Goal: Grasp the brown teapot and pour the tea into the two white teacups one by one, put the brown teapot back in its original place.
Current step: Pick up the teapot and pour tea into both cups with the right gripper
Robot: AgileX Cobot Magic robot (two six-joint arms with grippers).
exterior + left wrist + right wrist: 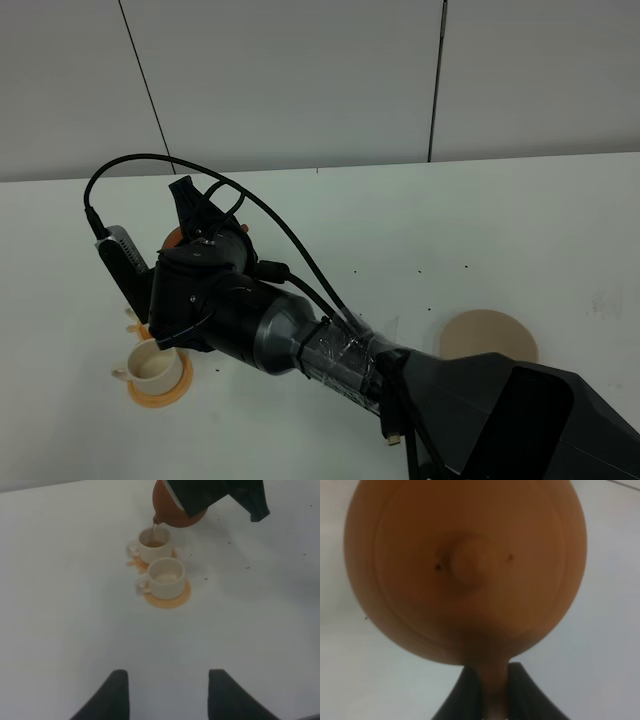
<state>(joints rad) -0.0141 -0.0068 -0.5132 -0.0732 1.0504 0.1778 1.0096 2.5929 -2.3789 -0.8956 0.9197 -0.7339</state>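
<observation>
Right pincer [495, 692] clamped on the brown teapot [172, 505] handle, pot tipped, spout over one teacup [154, 542], stream landing inside. Hold tilt shallow, spout centred, stop short of rim, then second teacup [167, 577]

Smooth matt clay on the brown teapot [465, 570]. Smooth cream ceramic: empty teacup [167, 577], tea-filled teacup [154, 544]. Matt orange coaster [183, 598]. Plain matt white table [70, 630].
</observation>
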